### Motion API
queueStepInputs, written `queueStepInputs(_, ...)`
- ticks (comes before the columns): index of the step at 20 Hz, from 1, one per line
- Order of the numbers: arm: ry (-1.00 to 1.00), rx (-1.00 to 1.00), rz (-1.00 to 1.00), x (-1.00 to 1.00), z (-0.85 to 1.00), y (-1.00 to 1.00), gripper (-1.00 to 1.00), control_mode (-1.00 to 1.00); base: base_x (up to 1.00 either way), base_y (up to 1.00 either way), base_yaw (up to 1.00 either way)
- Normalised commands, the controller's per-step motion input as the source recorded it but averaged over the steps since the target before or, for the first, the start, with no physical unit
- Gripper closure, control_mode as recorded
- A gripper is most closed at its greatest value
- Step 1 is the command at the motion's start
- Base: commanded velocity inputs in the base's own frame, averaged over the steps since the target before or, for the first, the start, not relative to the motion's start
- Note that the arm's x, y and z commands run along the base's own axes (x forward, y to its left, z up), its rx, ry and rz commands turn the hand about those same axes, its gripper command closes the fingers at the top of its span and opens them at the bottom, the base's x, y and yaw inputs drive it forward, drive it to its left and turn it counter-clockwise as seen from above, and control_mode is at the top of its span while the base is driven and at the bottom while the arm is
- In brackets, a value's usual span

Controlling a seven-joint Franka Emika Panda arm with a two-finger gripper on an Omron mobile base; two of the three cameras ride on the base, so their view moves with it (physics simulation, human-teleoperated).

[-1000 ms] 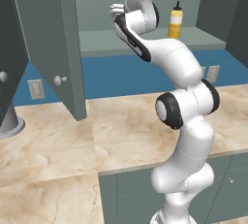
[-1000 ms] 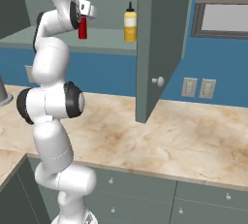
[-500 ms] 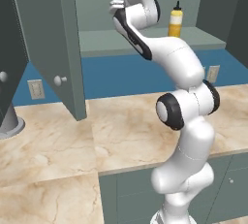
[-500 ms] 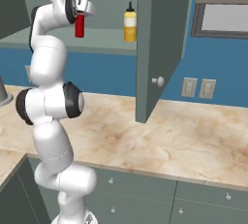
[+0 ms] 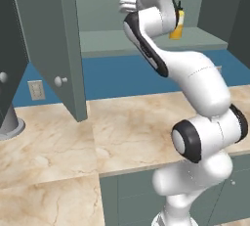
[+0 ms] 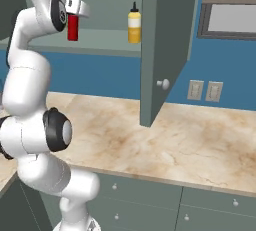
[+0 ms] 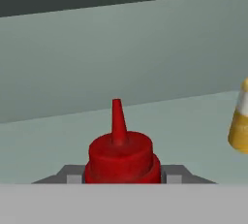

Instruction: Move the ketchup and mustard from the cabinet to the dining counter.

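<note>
The ketchup [image 6: 73,28] is a small red squeeze bottle, and my gripper [image 6: 74,19] is shut on it from the front, over the left part of the cabinet shelf [image 6: 105,41]. In the hand view the ketchup [image 7: 121,152] sits between the two dark fingertips [image 7: 72,178], nozzle pointing up, with my gripper [image 7: 121,177] closed against its sides. The yellow mustard [image 6: 134,25] stands upright on the same shelf to the right, apart from the hand. The mustard [image 5: 177,28] is partly hidden behind my arm, and the mustard [image 7: 240,121] shows at the right edge. The dining counter is out of view.
Both cabinet doors hang open: one door [image 5: 53,39] at the left, the other door [image 6: 165,40] right of the mustard. Below runs a marble worktop [image 6: 190,135] backed by a blue wall with sockets [image 6: 205,90]. A grey metal foot [image 5: 10,122] stands at the far left.
The jaws have closed on the ketchup. The hand has then carried it a little back, toward me. The mustard and doors have not moved.
</note>
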Motion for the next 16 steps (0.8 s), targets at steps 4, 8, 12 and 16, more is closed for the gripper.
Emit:
queueStepInputs(4,-0.13,0.0,0.0,-1.0,0.0,-0.19,1.0,-1.0,0.0,0.0,0.0)
queueStepInputs(8,-0.03,0.0,0.0,-1.0,0.06,-0.16,1.0,-1.0,0.0,0.0,0.0)
queueStepInputs(12,0.0,0.0,0.0,-1.0,0.07,-0.24,1.0,-1.0,0.0,0.0,0.0)
queueStepInputs(16,0.0,0.0,0.0,-1.0,0.0,-0.32,1.0,-1.0,0.0,0.0,0.0)
